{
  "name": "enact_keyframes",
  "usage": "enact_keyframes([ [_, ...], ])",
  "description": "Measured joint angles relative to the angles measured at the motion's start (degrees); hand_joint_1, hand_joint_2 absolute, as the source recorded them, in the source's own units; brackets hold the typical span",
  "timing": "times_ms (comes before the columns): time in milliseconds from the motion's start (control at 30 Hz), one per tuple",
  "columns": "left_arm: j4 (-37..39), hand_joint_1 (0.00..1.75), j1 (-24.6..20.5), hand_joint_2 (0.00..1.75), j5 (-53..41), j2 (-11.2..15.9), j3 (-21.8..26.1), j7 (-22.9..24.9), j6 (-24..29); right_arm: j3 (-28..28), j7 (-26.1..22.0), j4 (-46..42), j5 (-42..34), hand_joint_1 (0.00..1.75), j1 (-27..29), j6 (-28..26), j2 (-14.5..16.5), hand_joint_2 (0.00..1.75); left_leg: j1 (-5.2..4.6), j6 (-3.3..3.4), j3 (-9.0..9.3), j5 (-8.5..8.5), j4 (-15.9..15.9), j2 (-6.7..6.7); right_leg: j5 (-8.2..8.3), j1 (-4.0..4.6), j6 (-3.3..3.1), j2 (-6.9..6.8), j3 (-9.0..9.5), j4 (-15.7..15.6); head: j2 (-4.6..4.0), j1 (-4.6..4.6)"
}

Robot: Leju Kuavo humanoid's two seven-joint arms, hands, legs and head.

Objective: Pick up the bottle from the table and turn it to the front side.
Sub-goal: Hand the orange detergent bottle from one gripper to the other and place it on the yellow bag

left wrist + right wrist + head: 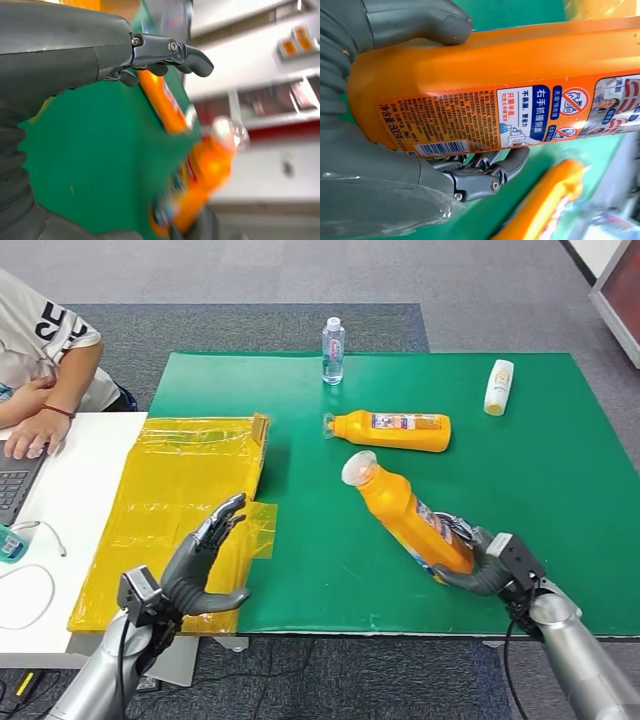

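My right hand grips the base end of an orange bottle with a clear cap, raised at a slant above the green mat. In the right wrist view the thumb and fingers wrap the orange bottle, and its back label with barcode and small print faces the camera. A second orange bottle lies on its side farther back on the mat. My left hand hovers with fingers spread over the yellow plastic sheet, holding nothing. The left wrist view shows the held bottle, blurred.
A yellow plastic sheet covers the left of the table. A small clear water bottle stands at the mat's far edge. A white-and-yellow bottle lies at the far right. A person's hand rests at a laptop on the white table, left.
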Motion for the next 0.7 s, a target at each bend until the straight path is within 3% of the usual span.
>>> enact_keyframes([
  [100,1.46,0.0,-0.77,1.75,2.94,0.1,2.02,0.0,-9.6,0.03,0.67,-4.27,1.51,1.75,0.61,0.1,2.47,1.75,0.01,-0.06,-0.02,0.05,0.0,0.02,0.02,0.01,-0.03,0.01,-0.06,0.01,0.0,0.0],
  [200,3.56,0.0,-2.23,1.75,2.57,0.11,3.77,0.0,-13.41,0.76,1.88,-8.46,2.99,1.75,0.98,-0.28,5.24,1.75,0.02,-0.13,-0.04,0.11,0.0,0.02,0.04,0.01,-0.07,0.01,-0.12,0.03,0.0,-0.01],
  [433,6.9,0.0,-6.17,1.75,1.08,-0.02,4.57,0.0,-13.87,5.45,4.46,-15.99,6.1,1.75,1.2,-3.32,9.92,1.75,0.03,-0.14,-0.08,0.13,0.0,0.02,0.06,0.03,-0.09,0.01,-0.16,0.04,0.0,0.0],
  [700,8.35,0.0,-9.6,1.75,0.68,-0.03,4.17,0.0,-12.95,10.34,5.23,-19.28,7.42,1.75,1.49,-5.63,12.32,1.75,0.03,-0.14,-0.1,0.14,0.0,0.02,0.07,0.02,-0.09,0.01,-0.18,0.04,0.0,0.0],
])
